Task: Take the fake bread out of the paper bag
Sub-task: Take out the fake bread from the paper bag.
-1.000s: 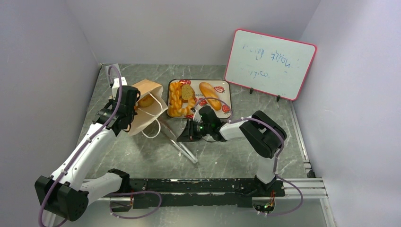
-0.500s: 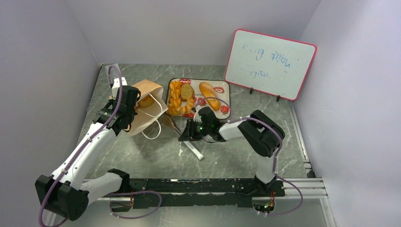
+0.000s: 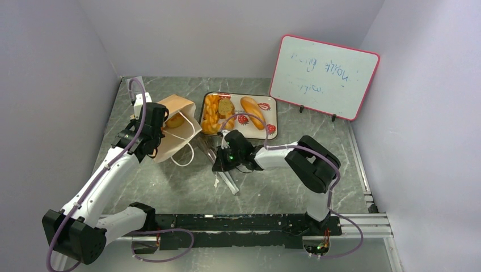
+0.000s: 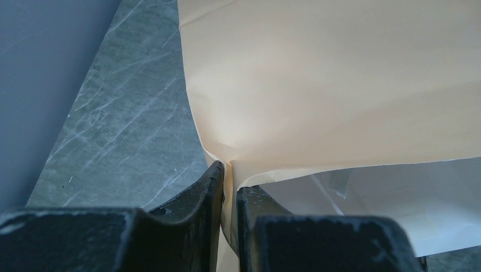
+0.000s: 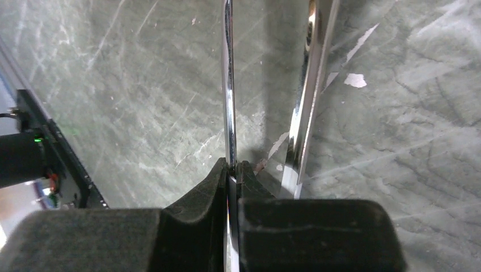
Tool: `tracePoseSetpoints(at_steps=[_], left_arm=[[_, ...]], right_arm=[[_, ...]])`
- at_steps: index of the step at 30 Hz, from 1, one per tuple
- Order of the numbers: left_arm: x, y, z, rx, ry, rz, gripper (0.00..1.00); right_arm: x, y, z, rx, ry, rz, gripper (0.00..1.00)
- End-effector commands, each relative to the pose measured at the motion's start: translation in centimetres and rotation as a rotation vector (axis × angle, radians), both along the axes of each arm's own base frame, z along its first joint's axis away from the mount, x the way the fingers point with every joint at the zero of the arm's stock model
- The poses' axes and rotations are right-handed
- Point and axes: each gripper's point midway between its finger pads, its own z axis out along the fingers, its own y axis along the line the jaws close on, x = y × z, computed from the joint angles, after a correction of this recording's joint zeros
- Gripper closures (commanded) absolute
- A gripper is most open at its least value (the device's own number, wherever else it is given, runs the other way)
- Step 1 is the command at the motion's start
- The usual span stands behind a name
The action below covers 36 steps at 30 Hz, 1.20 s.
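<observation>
The tan paper bag (image 3: 173, 136) lies on its side at the left, mouth toward the tray, with one golden fake bread (image 3: 174, 120) showing inside. My left gripper (image 3: 159, 126) is shut on the bag's edge; in the left wrist view a fold of the paper bag (image 4: 340, 85) is pinched between the left gripper's (image 4: 230, 170) jaws. More bread, a braided twist (image 3: 210, 113), a round slice (image 3: 226, 106) and a loaf (image 3: 251, 112), lies on the strawberry-print tray (image 3: 271, 116). My right gripper (image 3: 218, 164) (image 5: 233, 167) is shut on one arm of the silver tongs (image 3: 228, 182) (image 5: 228, 85).
The tongs' second arm (image 5: 309, 102) runs free beside the held one, just above the grey marbled table. A pink-framed whiteboard (image 3: 323, 76) leans at the back right. A black rail (image 3: 255, 224) crosses the near edge. The bag's white cord handle (image 3: 184, 158) loops onto the table.
My right gripper has stayed about in place and its jaws have closed on one arm of the tongs, which shifted slightly. The left gripper and bag have not moved.
</observation>
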Motion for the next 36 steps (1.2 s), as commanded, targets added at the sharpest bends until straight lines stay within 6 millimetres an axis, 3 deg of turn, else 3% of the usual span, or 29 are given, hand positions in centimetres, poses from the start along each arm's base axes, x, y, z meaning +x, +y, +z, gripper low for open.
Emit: tracePoseSetpoints(at_steps=[1, 6, 20, 25, 29, 36], left_arm=[[0.0, 0.4, 1.2, -0.021, -0.045, 0.035, 0.93], [-0.2, 0.4, 1.4, -0.031, -0.056, 0.037, 0.93], [-0.4, 0.4, 2.2, -0.041, -0.077, 0.031, 0.93], [-0.4, 0.4, 2.3, -0.040, -0.080, 0.029, 0.93], [-0.5, 0.5, 2.3, -0.037, -0.081, 0.026, 0.93], [-0.4, 0.4, 2.3, -0.038, -0.082, 0.023, 0.93]], right_arm=[[-1.4, -2.5, -2.7, -0.225, -0.042, -0.005, 1.00], [-2.4, -2.1, -3.1, -0.317, -0.122, 0.039, 1.00], [-5.2, -0.5, -3.3, -0.364, -0.168, 0.103, 1.00], [-5.3, -1.0, -3.6, -0.417, -0.219, 0.101, 0.79], [-4.6, 0.2, -1.8, -0.417, -0.292, 0.094, 0.60], [-4.3, 0.4, 0.5, -0.449, -0.385, 0.065, 0.48]])
